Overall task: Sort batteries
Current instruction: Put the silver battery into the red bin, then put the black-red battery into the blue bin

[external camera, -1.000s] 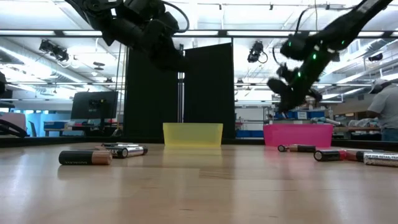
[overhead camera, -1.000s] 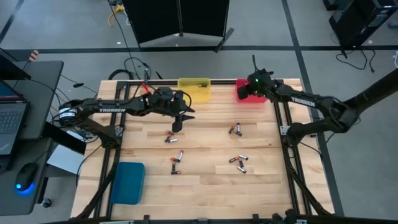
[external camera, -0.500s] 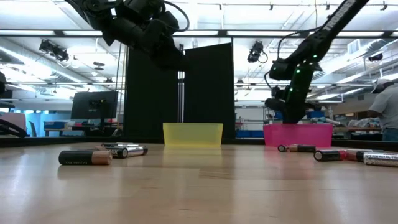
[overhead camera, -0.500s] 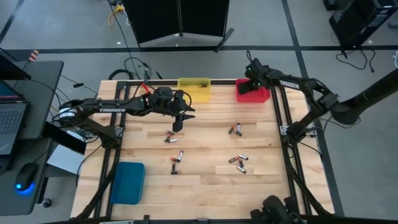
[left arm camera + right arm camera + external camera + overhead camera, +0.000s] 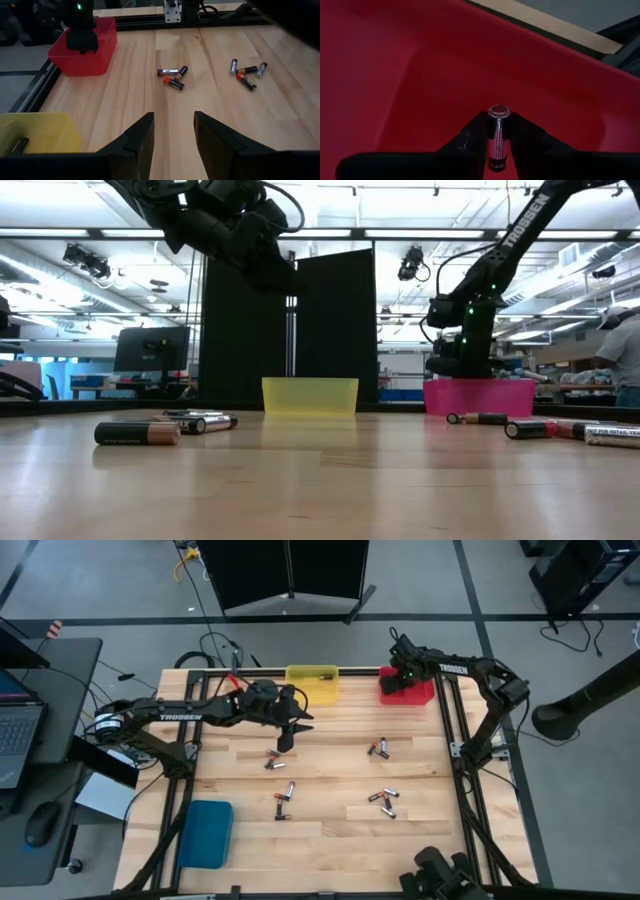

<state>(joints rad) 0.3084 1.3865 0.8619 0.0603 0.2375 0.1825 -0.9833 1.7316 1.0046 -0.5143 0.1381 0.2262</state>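
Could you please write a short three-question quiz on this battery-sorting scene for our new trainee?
1. True or false: the right tool has a small cylindrical battery between its fingers, above the red plastic bin.
2. Multiple choice: the yellow plastic bin holds A) nothing, B) at least one battery, C) a blue lid.
3. Fill in: the left tool hangs with its fingers ____ over the wooden table.

Key: 1 true; 2 B; 3 open.
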